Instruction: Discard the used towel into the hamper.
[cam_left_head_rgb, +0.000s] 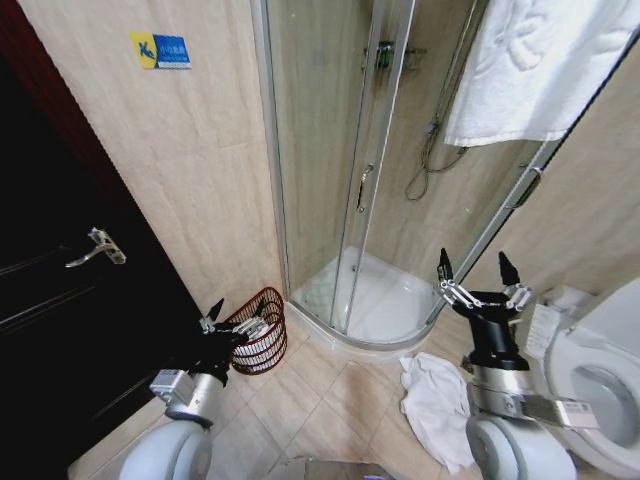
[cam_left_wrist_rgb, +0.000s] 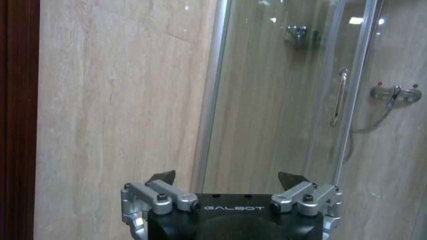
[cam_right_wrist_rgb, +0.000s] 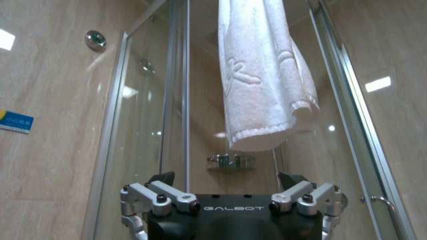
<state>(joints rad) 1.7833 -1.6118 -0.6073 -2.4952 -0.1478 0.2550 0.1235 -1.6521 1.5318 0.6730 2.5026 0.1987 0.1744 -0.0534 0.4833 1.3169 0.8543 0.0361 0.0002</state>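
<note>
Towel (cam_left_head_rgb: 437, 405), white and crumpled, lies on the tiled floor (cam_left_head_rgb: 330, 400) beside the right arm's base, near the toilet (cam_left_head_rgb: 600, 375). It looks soft, light and limp, best pinched at a raised fold near its upper edge. Above it the right gripper (cam_left_head_rgb: 478, 272) points upward, fingers spread wide and empty. The left gripper (cam_left_head_rgb: 232, 322), likewise open and holding nothing, sits just in front of the hamper (cam_left_head_rgb: 262, 332), which stands against the wall by the shower enclosure's corner (cam_left_head_rgb: 345, 290). A second, hanging towel (cam_left_head_rgb: 535, 65) drapes over the shower frame beyond.
</note>
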